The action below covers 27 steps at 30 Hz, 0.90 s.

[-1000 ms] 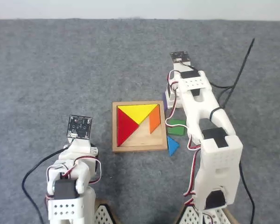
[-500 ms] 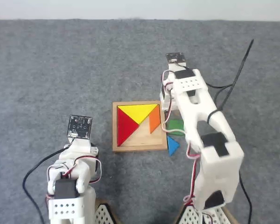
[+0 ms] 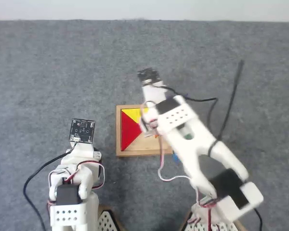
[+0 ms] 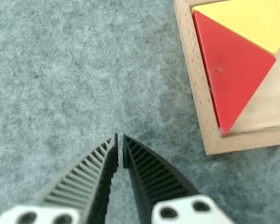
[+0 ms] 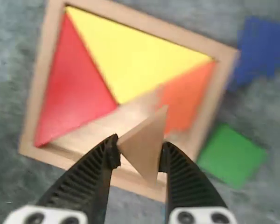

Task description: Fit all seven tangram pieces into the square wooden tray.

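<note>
Grasps a pale wooden triangle (image 5: pixel 147 135) between the jaws of the right gripper (image 5: pixel 138 144), hanging over the bare floor of the square wooden tray (image 5: pixel 224 65). Beyond those fingertips, already seated: a large red triangle (image 5: pixel 72 93), a large yellow triangle (image 5: pixel 130 60) and an orange piece (image 5: pixel 184 100), meeting edge to edge. By judgement, about halfway: three in, a fourth in hand, three to follow by the count of seven. Off to one side of that gripper, outside the rim: a green square (image 5: pixel 231 156) just beside the tray and a blue piece (image 5: pixel 263 49) past its corner. Left gripper (image 4: pixel 120 138) closed on nothing, low over the grey carpet (image 4: pixel 60 70), the tray's corner near its tips. From the right wrist view, the clamp itself and the loose pieces; from the high view, with the arm lying across much of the tray, the spacing of both arms instead; from the left wrist view, the red tip tucked into the corner.
</note>
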Available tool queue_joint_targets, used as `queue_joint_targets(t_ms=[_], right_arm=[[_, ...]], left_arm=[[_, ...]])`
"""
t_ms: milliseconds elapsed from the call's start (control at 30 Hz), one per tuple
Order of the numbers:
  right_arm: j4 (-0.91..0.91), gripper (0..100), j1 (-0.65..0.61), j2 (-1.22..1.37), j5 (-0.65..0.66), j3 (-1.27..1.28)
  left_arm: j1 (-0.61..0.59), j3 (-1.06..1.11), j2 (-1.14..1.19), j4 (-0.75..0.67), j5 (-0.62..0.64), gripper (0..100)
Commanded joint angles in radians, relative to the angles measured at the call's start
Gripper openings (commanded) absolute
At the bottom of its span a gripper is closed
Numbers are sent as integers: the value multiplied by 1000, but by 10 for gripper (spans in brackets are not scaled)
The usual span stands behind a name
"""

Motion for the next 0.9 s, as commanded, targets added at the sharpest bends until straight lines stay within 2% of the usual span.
queue_joint_targets(t_ms=[0, 167, 333, 500, 867], right_arm=[[27, 61, -58, 162, -78, -199], [119, 64, -59, 323, -180, -379], [124, 68, -68, 377, -281, -427], [125, 136, -58, 377, -279, -427], [127, 141, -51, 371, -242, -430]], left_arm=[[2, -12, -20, 3, -2, 21], [2, -12, -20, 3, -2, 21], [2, -12, -20, 3, -2, 21], [2, -12, -20, 3, -2, 21], [2, -12, -20, 3, -2, 21]])
